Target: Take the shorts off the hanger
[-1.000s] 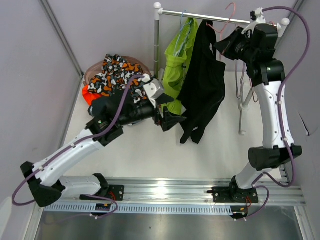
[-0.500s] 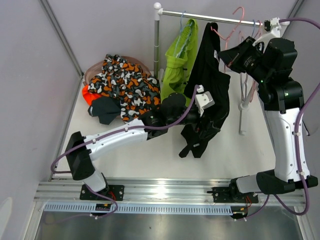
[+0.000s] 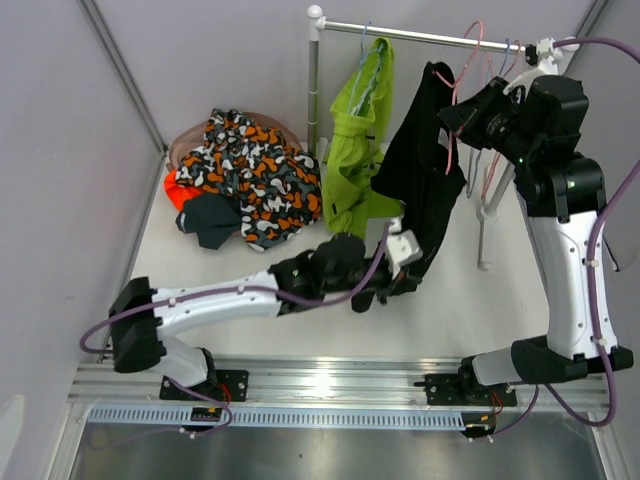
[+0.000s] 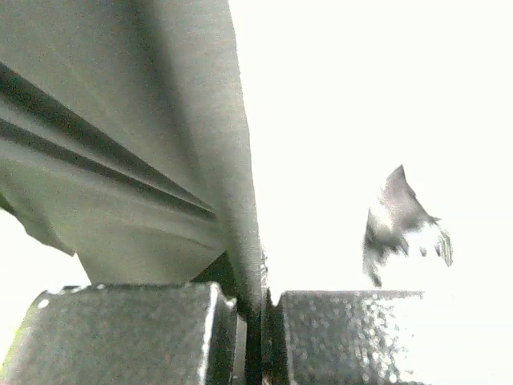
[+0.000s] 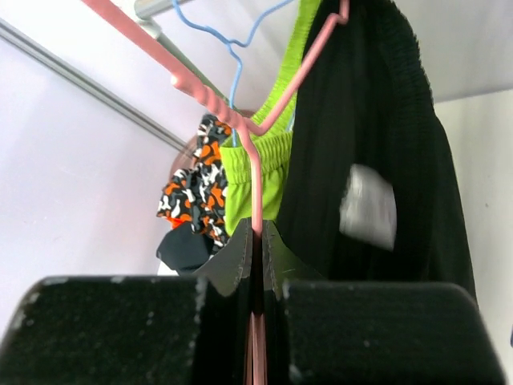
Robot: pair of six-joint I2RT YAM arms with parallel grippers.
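Observation:
The black shorts (image 3: 420, 180) hang from a pink hanger (image 3: 468, 50) on the rail, stretched down and to the left. My left gripper (image 3: 400, 268) is shut on the shorts' lower hem; in the left wrist view dark cloth (image 4: 160, 160) runs down between the closed fingers (image 4: 128, 333). My right gripper (image 3: 450, 115) is shut on the pink hanger (image 5: 255, 184), whose wire passes between the closed fingertips (image 5: 232, 261), with the black shorts (image 5: 377, 136) draped to its left.
Lime green shorts (image 3: 355, 140) hang on a blue hanger beside the black pair. A heap of patterned orange, white and black clothes (image 3: 235, 170) fills a basket at the back left. The rail's upright post (image 3: 314, 80) stands behind.
My left arm reached right to the black shorts and its gripper shut on the hem, then pulled it down and left. The right gripper stayed shut on the hanger, shifting slightly right.

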